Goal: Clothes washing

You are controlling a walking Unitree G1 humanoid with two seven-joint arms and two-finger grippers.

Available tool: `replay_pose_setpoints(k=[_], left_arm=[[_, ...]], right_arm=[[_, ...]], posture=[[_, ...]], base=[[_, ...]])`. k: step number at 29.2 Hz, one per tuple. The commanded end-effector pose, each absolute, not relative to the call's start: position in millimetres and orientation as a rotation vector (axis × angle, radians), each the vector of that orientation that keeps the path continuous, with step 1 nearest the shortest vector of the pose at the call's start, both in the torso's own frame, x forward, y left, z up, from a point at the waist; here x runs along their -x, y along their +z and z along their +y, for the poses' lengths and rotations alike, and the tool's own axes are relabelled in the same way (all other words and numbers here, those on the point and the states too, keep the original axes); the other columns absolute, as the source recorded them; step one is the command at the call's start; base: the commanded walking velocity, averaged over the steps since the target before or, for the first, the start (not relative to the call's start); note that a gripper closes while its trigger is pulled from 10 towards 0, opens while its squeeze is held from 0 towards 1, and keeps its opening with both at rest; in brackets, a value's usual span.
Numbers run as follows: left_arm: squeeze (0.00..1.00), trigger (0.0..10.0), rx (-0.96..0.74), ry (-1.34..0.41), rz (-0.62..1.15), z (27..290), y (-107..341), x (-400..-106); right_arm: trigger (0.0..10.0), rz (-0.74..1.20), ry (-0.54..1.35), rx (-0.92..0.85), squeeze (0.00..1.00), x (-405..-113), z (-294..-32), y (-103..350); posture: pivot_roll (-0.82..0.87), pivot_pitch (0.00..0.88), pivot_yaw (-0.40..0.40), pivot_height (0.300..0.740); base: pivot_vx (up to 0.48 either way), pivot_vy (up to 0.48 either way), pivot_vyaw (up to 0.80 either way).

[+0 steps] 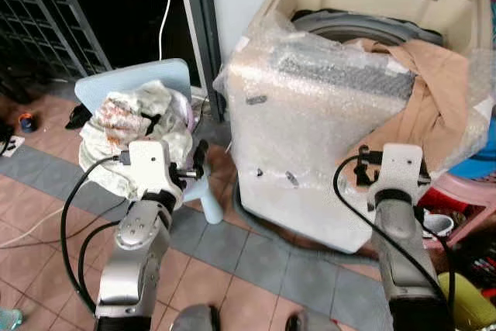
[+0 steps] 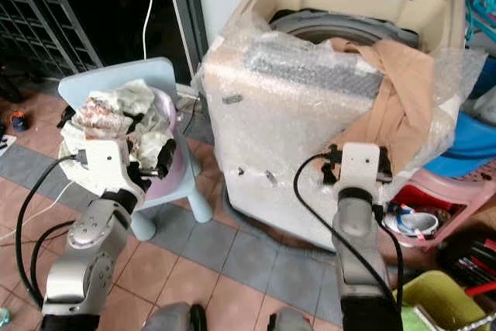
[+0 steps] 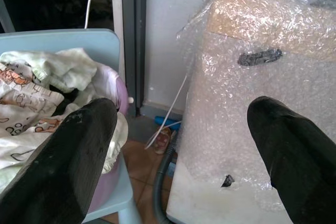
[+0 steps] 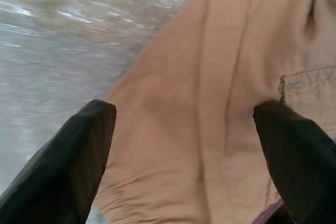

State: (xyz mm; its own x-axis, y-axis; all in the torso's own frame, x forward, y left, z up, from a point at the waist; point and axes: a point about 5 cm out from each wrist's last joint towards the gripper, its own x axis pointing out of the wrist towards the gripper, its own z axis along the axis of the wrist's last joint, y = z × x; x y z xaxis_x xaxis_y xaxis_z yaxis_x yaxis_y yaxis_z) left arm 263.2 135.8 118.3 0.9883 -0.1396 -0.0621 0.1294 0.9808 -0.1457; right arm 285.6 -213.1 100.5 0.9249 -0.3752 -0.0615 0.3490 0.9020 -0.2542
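A top-loading washing machine (image 1: 310, 137) wrapped in bubble wrap stands ahead with its lid up. A tan garment (image 1: 434, 91) hangs over its front right corner, partly inside the drum. To the left, a pile of pale printed clothes (image 1: 132, 114) fills a lilac basin (image 3: 122, 95) on a light blue chair (image 1: 167, 71). My left gripper (image 3: 181, 106) is open and empty, raised between the chair and the machine's front. My right gripper (image 4: 184, 106) is open, close in front of the hanging tan garment (image 4: 210, 93), with nothing held.
A grey hose (image 1: 256, 218) lies on the tiled floor at the machine's base. A pink plastic stool (image 1: 469, 191) with items under it and a yellow-green bin (image 1: 465, 300) crowd the right. A metal grille (image 1: 46, 13) stands at the far left.
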Motion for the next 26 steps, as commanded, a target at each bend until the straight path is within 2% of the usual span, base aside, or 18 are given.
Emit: replay_pose_setpoints(k=[1, 2, 6, 7, 8, 9, 15, 26], left_arm=[[0.0, 10.0, 0.135, -0.13, 0.08, 136.1, 117.9, -263.5], [0.0, 10.0, 0.133, -0.127, 0.081, 136.5, 117.8, -263.4], [0.0, 10.0, 0.129, -0.112, 0.084, 138.6, 117.1, -262.8], [0.0, 10.0, 0.129, -0.111, 0.085, 138.6, 117.0, -262.7], [0.0, 10.0, 0.128, -0.11, 0.085, 138.6, 116.9, -262.5], [0.0, 10.0, 0.128, -0.108, 0.086, 138.3, 116.8, -262.4], [0.0, 10.0, 0.126, -0.107, 0.089, 136.9, 116.4, -262.6], [0.0, 10.0, 0.116, -0.11, 0.093, 137.4, 116.5, -265.3]], right_arm=[[10.0, 0.149, -0.451, 0.272, 0.06, -293.4, -224.6, 100.1], [10.0, 0.155, -0.455, 0.27, 0.0, -295.7, -226.2, 100.1], [10.0, 0.21, -0.476, 0.261, 0.0, -302.6, -233.8, 95.0], [4.0, 0.222, -0.481, 0.251, 0.0, -303.8, -235.3, 93.5], [4.0, 0.229, -0.485, 0.244, 0.0, -304.6, -236.3, 92.5], [0.0, 0.24, -0.481, 0.234, 0.0, -307.6, -236.9, 91.3], [0.0, 0.228, -0.445, 0.161, 0.0, -315.0, -232.1, 91.1], [0.0, 0.244, -0.445, 0.137, 0.0, -317.2, -233.3, 86.1]], posture=[[0.01, 0.091, 0.062, 0.74], [0.01, 0.09, 0.057, 0.74], [0.02, 0.09, 0.05, 0.74], [0.02, 0.09, 0.049, 0.74], [0.02, 0.09, 0.049, 0.74], [0.02, 0.09, 0.046, 0.74], [0.01, 0.089, 0.047, 0.74], [0.02, 0.099, 0.059, 0.74]], base=[[0.0, 0.0, 0.0], [0.0, 0.0, 0.0], [0.0, 0.0, 0.0], [0.0, 0.0, 0.0], [0.0, 0.0, 0.0], [0.0, 0.0, 0.0], [0.0, 0.0, 0.0], [0.0, 0.0, 0.0]])
